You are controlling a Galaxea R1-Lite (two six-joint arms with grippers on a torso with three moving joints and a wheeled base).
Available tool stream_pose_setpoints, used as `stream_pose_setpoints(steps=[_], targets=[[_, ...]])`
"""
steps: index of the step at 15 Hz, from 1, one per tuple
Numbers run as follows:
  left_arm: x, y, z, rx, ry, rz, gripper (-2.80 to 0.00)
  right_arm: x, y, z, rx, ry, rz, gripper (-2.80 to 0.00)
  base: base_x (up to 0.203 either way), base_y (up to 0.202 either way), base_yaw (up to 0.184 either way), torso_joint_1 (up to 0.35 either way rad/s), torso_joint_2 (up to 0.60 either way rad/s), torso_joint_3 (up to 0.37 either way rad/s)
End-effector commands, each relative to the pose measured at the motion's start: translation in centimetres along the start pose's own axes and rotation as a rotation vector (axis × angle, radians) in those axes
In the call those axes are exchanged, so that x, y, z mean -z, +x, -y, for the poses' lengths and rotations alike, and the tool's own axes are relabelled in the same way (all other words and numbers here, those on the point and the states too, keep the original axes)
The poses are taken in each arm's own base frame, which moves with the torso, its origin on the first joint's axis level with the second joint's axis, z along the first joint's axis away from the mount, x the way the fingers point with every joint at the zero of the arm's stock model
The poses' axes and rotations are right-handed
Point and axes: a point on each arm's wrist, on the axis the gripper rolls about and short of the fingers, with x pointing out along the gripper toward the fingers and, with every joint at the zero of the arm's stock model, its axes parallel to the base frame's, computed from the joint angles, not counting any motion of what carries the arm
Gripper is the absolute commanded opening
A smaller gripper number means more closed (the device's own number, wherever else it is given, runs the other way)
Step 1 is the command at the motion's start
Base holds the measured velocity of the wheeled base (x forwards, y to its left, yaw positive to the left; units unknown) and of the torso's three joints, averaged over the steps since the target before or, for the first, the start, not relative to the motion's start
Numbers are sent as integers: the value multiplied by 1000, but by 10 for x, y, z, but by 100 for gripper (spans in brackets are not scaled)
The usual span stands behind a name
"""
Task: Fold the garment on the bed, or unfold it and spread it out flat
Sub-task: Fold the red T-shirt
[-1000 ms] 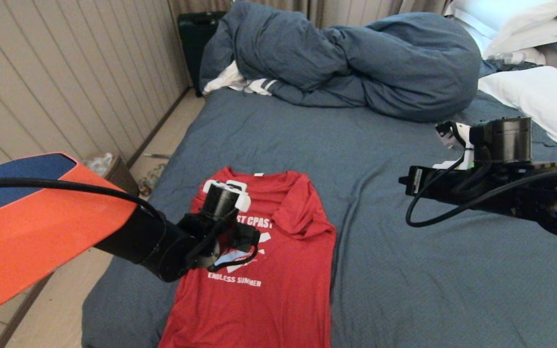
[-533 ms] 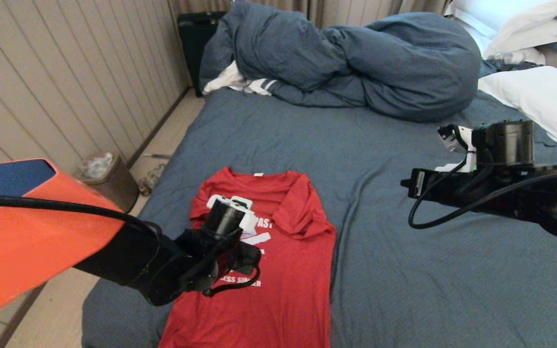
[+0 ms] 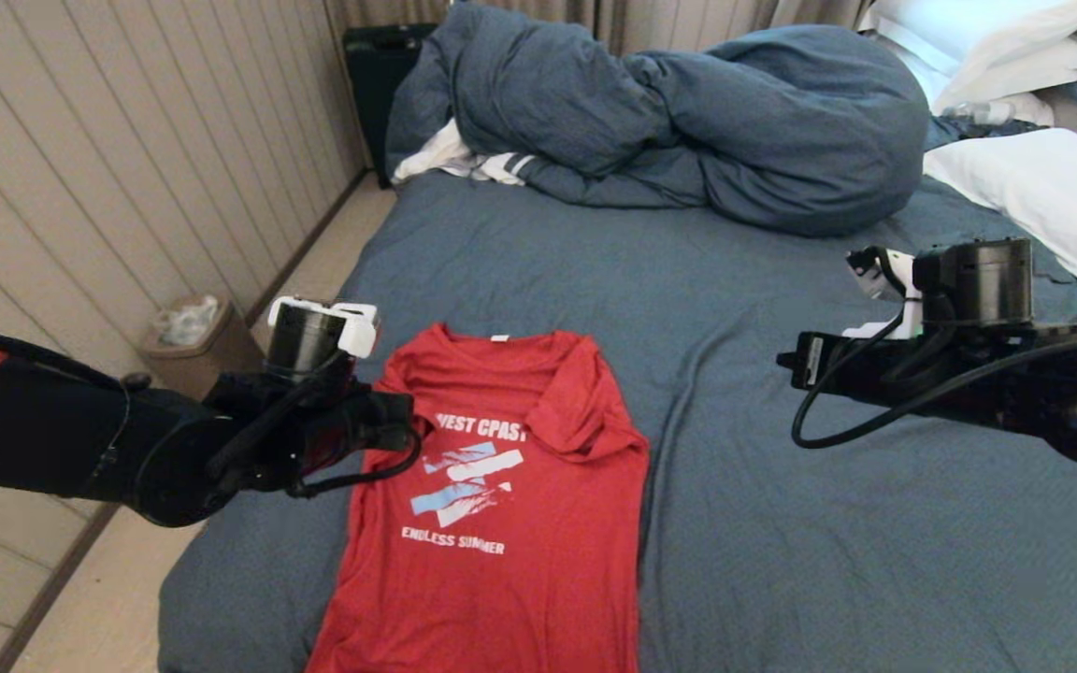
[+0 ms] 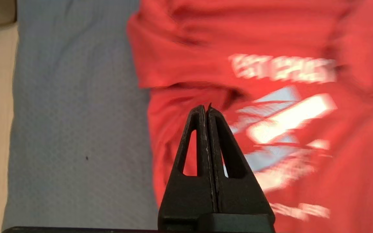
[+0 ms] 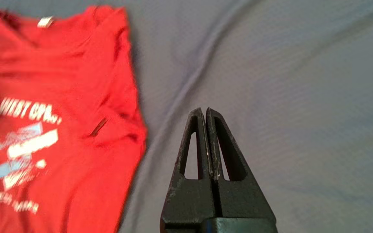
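Observation:
The garment [image 3: 520,542], a red T-shirt, lies print-up on the near part of the bed [image 3: 828,561], both sleeves tucked inward and the neck tag pointing to the far side. My left gripper [image 3: 405,428] hovers at the shirt's left shoulder edge, shut and holding nothing. In the left wrist view its closed tips [image 4: 206,108] hang above the shirt [image 4: 270,42] near the folded left sleeve. My right gripper [image 3: 784,360] hangs over bare sheet to the right of the shirt. It is shut and empty [image 5: 205,111], with the shirt [image 5: 76,81] off to its side.
A bunched blue-grey duvet [image 3: 688,121] fills the far end of the bed, with a white striped cloth [image 3: 473,164] under its left end. White pillows [image 3: 1043,187] lie far right. A waste bin [image 3: 193,341] stands on the floor by the panelled wall, left of the bed.
My left arm has swung left, off the printed chest to the shirt's left shoulder edge, uncovering the print. The right arm has barely shifted. The shirt lies as before.

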Motion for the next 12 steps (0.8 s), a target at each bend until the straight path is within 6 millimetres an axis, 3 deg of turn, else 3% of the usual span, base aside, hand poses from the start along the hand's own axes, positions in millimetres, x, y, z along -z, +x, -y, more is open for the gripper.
stream_pose_setpoints(steps=[1, 5, 8, 12], targets=[[15, 26, -2, -26, 10, -63, -280, 0, 0, 2, 4, 4, 3, -280, 0, 0, 0, 0, 0, 0], [33, 56, 9, 13, 88, -128, -280, -2, 5, 10, 3, 11, 25, -280, 0, 0, 0, 0, 0, 0], [24, 73, 18, 30, 105, -103, -280, 3, 13, 12, 9, 13, 3, -280, 0, 0, 0, 0, 0, 0], [13, 116, 25, 16, 86, -51, -280, 4, 16, 13, 9, 13, 3, -280, 0, 0, 0, 0, 0, 0]])
